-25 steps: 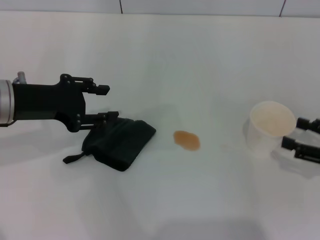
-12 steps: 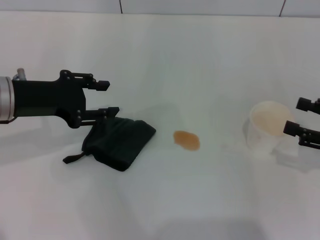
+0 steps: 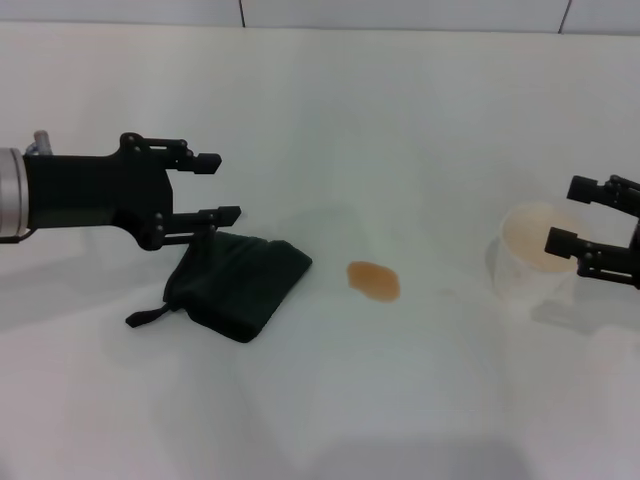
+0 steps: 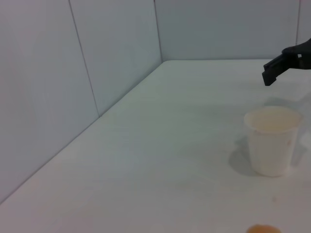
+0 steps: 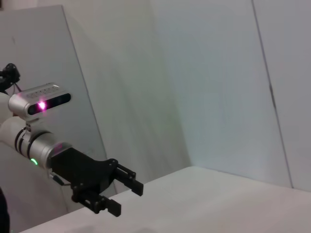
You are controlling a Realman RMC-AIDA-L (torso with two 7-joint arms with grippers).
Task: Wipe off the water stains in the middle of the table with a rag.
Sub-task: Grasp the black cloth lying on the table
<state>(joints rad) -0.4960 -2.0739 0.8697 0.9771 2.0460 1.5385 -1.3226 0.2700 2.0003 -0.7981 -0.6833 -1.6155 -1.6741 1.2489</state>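
The left tool (image 3: 218, 186), jaws part open, hovers over the rag's (image 3: 240, 281) far-left end; the stain (image 3: 374, 280) lies rightward, mid-bench (image 3: 330, 110).

Left gripper (image 3: 218, 187): matte black, boxy palm block, two thin linkage fingers with blunt square tips, small screw heads along finger joints. Behind black block, silver-grey metal wrist cylinder (image 3: 12, 195), small grey knob on top.

Right gripper (image 3: 560, 215): same matte black, two slim fingers with squared pads.

Right wrist view: left arm's silver camera bar (image 5: 41, 102) with pink-lit lens, white-grey ringed forearm (image 5: 26, 141), small green light, black cable.
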